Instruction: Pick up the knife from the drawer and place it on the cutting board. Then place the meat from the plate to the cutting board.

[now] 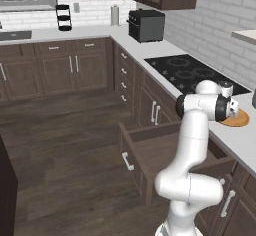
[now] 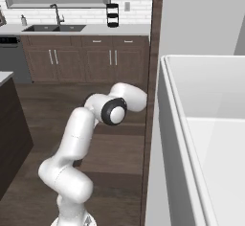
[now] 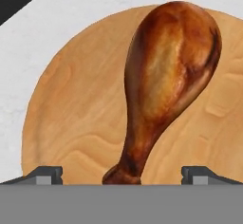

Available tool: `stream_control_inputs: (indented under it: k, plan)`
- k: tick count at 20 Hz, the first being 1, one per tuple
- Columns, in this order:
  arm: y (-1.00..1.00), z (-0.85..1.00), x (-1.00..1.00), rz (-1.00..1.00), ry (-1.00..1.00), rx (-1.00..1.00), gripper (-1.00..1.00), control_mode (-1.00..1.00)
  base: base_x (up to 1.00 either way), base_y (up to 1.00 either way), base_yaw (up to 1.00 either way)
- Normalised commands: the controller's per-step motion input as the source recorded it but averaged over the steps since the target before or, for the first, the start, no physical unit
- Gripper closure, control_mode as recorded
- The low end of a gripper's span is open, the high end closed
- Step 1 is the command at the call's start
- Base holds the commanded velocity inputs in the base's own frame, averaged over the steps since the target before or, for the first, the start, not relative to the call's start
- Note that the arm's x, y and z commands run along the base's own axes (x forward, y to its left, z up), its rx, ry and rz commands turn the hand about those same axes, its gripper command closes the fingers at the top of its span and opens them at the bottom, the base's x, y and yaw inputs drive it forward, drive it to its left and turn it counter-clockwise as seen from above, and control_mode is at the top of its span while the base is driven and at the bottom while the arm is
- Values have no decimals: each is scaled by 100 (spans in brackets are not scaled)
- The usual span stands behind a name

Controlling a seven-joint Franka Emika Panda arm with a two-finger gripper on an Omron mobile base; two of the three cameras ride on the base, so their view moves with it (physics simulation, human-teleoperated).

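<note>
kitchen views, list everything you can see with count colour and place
meat: 1, reddish-brown drumstick, lying on the plate
plate: 1, tan wood-like disc, on the grey counter beside the stove
drawer: 1, dark brown, pulled open below the counter
stove: 1, black, set in the counter
toaster oven: 1, black, counter corner
sink: 1, dark, under the window
arm: 1, white
gripper: 1, dark tips, open, over the meat's bone end

The white arm (image 1: 192, 145) rises from the base, elbow bent toward two o'clock; the tool (image 3: 121, 175) hangs with jaws spread wide, nothing between them.
</note>
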Motion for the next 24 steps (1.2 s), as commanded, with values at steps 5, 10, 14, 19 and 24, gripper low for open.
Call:
stream_control_inputs:
  k: [5, 10, 14, 19, 24]
  plan:
    - [-18, 0, 13, 0, 0, 0, -100, -100, 0, 0, 0]
    - [-14, -23, 0, 0, 0, 0, 100, -100, 0, 0, 0]
    - [0, -18, 9, 0, 0, 0, 100, -100, 0, 0, 0]
    - [0, -13, 3, 0, -1, -1, 100, -100, 0, 0, 0]
    - [2, -12, -46, -2, 1, -1, 100, -100, 0, 0, 0]
